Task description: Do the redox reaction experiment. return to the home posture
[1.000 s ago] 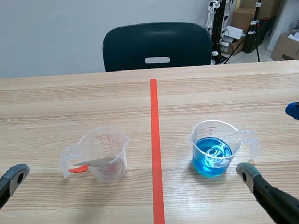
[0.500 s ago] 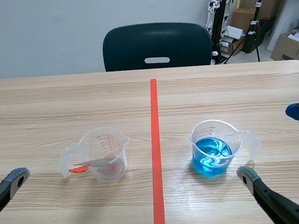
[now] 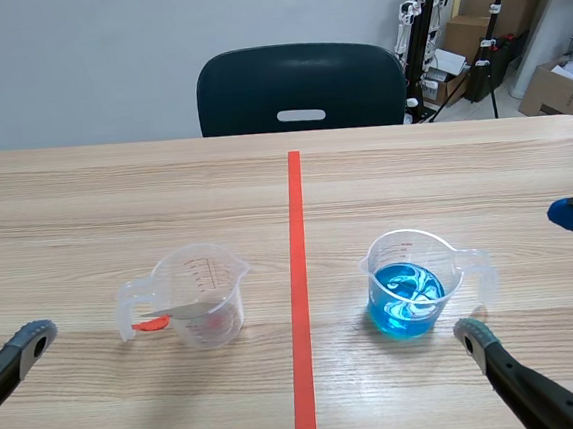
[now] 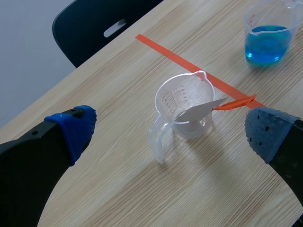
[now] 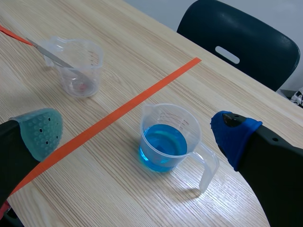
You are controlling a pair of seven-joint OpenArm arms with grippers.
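Well, over the near edge of the desk (image 3: 84, 192) the left gripper (image 4: 171, 135) and right gripper (image 5: 137, 132) both hang spread wide, holding nothing. Right of the tape line (image 3: 299, 274) stands the blue-filled cup (image 3: 408, 284) (handle toward the right edge); left of it, the clear cup (image 3: 203, 292) with an orange-handled spatula (image 3: 175, 312).

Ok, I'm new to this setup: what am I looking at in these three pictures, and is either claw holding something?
It is a robot with two black arms, each ending in a two-fingered claw. The wide picture looks from between the arms across the table. The other two pictures come from a camera on each wrist. The left claw and the right claw are both open and hold nothing. On the table stands a clear measuring cup with a red-handled spatula resting on its rim. Across the red tape line from it stands a cup of blue liquid. A dark chair stands behind the table.
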